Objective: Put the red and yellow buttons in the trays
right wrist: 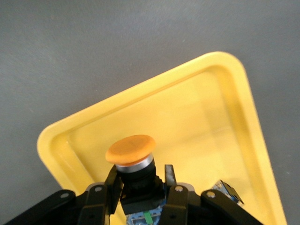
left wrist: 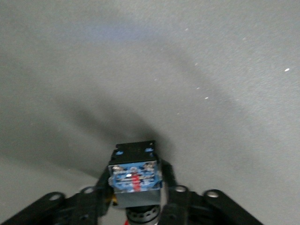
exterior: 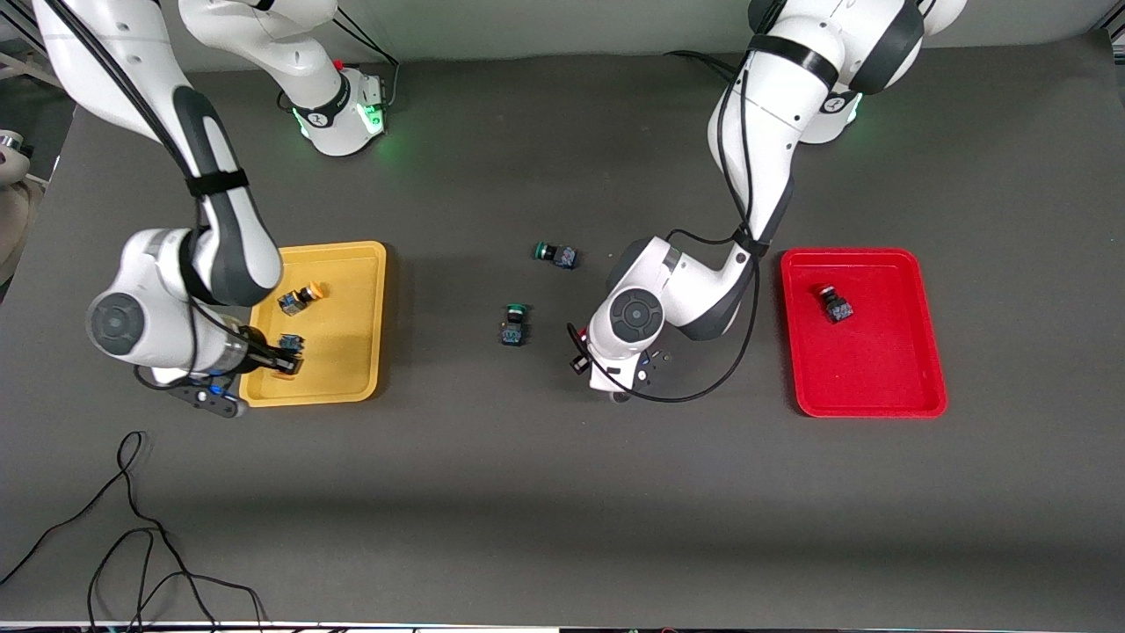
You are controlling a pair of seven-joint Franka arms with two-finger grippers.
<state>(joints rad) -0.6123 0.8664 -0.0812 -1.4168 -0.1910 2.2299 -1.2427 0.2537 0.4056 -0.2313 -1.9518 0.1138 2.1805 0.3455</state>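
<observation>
My right gripper (exterior: 279,360) (right wrist: 140,180) is shut on a yellow button (right wrist: 131,151) and holds it well above the yellow tray (exterior: 352,303), at the end nearer the front camera. A second yellow button (exterior: 300,297) lies in that tray, and its corner shows in the right wrist view (right wrist: 228,190). My left gripper (exterior: 620,392) (left wrist: 135,187) is low over the bare table between the trays, closing on a button (left wrist: 134,176) with a blue-and-black body. Its cap is mostly hidden, with a sliver of red showing. One red button (exterior: 836,306) lies in the red tray (exterior: 879,387).
Two green-capped buttons lie on the table between the trays, one (exterior: 555,254) farther from the front camera and one (exterior: 514,323) nearer. A loose black cable (exterior: 132,527) lies near the table's front edge at the right arm's end.
</observation>
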